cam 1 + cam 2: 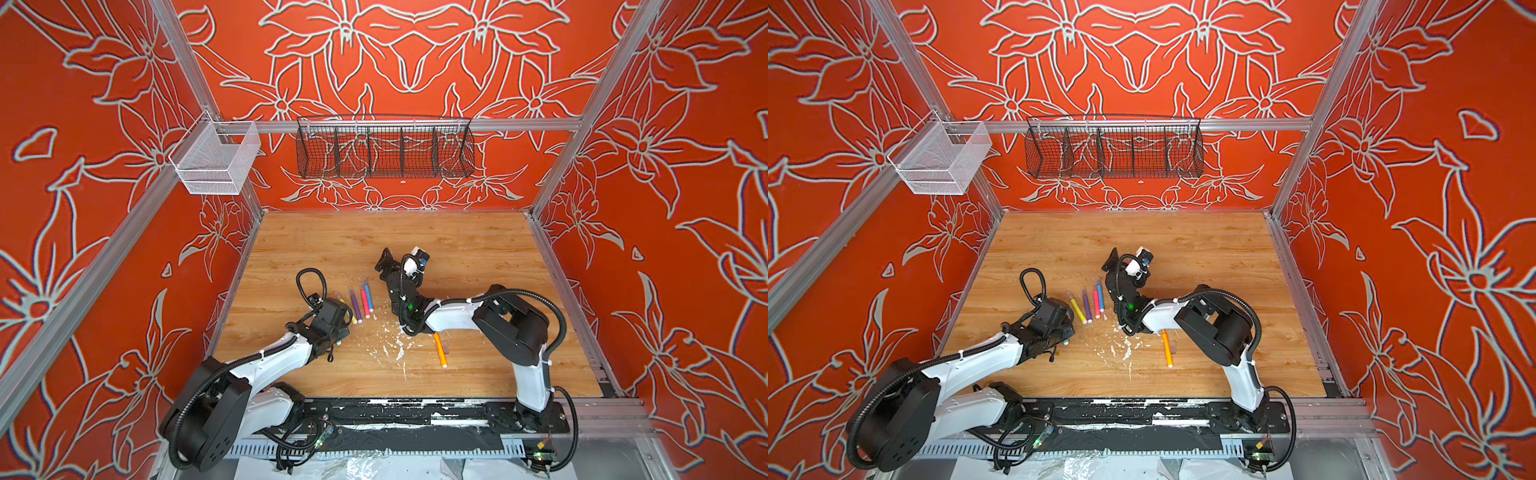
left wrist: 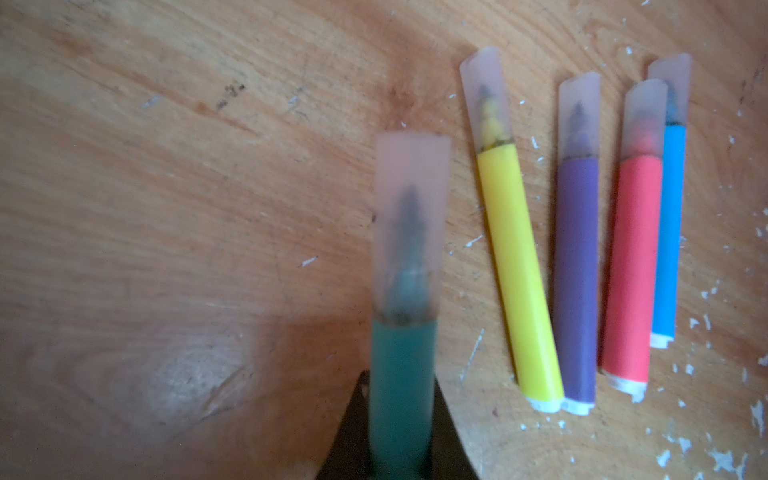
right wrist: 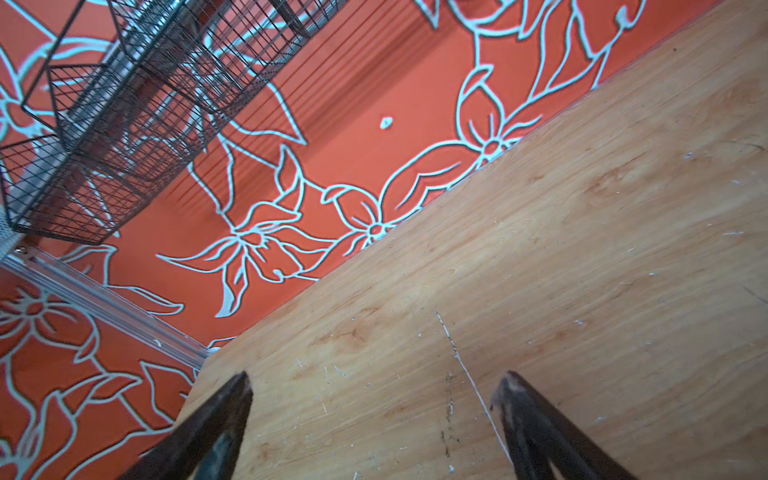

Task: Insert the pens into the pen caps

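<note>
Beside the row of four capped pens, your left gripper is clamped on the capped green pen.
Your right gripper hangs with jaws spread over bare table toward the back edge; the orange pen lies partly under that arm, well apart from the row.
</note>
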Available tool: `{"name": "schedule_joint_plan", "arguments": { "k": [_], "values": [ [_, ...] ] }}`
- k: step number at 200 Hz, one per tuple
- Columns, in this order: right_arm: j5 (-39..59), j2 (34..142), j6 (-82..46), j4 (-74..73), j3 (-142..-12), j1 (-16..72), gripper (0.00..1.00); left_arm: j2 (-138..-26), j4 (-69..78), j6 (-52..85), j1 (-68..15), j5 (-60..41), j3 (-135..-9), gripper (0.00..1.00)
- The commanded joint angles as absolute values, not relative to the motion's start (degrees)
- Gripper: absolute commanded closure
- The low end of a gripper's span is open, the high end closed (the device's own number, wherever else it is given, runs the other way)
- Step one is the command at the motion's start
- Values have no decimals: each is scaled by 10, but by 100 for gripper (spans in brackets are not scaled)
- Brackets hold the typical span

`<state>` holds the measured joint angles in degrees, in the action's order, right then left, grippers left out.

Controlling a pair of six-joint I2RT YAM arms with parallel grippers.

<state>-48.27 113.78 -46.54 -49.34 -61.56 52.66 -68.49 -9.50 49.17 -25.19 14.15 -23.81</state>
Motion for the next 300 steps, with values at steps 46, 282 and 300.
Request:
{"name": "schedule_joint_plan", "arguments": {
  "k": [46, 282, 300],
  "values": [
    [-461, 987, -447, -508, -494, 525, 8, -733, -55, 528, -246, 118, -261, 62],
    [-615, 265, -236, 100, -213, 437, 2, -844, -167, 593, -664, 212, -501, 51],
    [-599, 293, -270, 120, -210, 396, 2, -900, -174, 595, -677, 200, -540, 55]
  ]
}}
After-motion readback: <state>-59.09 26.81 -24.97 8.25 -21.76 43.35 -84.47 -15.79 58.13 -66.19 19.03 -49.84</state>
